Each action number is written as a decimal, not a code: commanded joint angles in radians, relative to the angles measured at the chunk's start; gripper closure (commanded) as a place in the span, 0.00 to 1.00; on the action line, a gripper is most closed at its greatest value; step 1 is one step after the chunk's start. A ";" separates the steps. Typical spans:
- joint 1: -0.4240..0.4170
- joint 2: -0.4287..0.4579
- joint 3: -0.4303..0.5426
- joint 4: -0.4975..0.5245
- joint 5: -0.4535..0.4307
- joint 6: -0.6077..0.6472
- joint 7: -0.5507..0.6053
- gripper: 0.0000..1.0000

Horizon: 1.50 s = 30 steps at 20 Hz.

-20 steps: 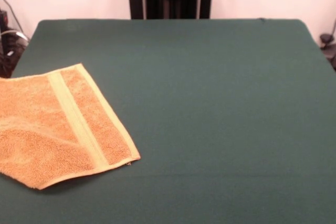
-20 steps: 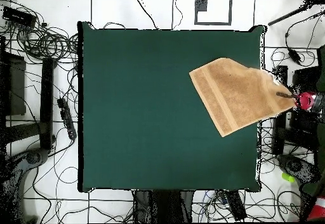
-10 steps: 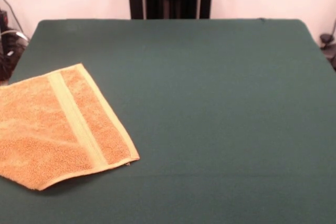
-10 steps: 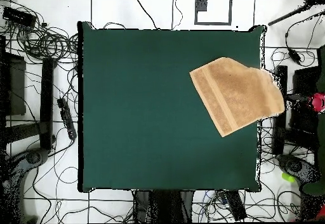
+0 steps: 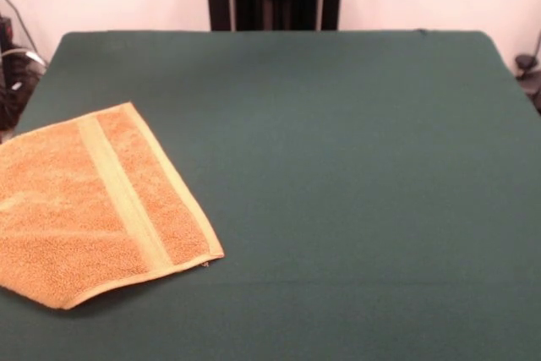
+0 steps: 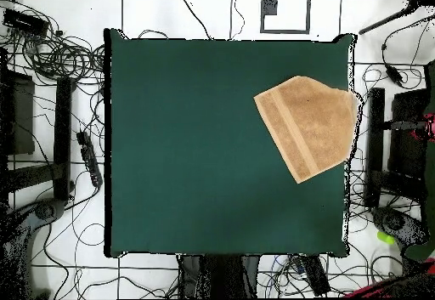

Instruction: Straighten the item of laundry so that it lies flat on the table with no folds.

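- Towel [image 5: 89, 205] lies askew at the green bench's [image 5: 338, 166] edge, stripe [image 5: 118, 192] up; part reaches past the edge.
- Gripper out of the front view, at the right edge of the overhead view; it's empty, but whether it's open or closed can't be told.

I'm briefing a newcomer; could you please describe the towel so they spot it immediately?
Start from the big dark green table. In the front view, the towel lies at its left edge. It is orange-tan terry cloth with a paler stripe, the only thing on the green.

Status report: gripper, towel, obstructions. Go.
Gripper off the table, at the right edge of the overhead view. Towel at the table edge, skewed, its outer part hanging over the side in the overhead view. Nothing else on the table.
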 commanded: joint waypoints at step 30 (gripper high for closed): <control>0.302 0.021 -0.324 0.429 -0.006 -1.179 0.580 0.00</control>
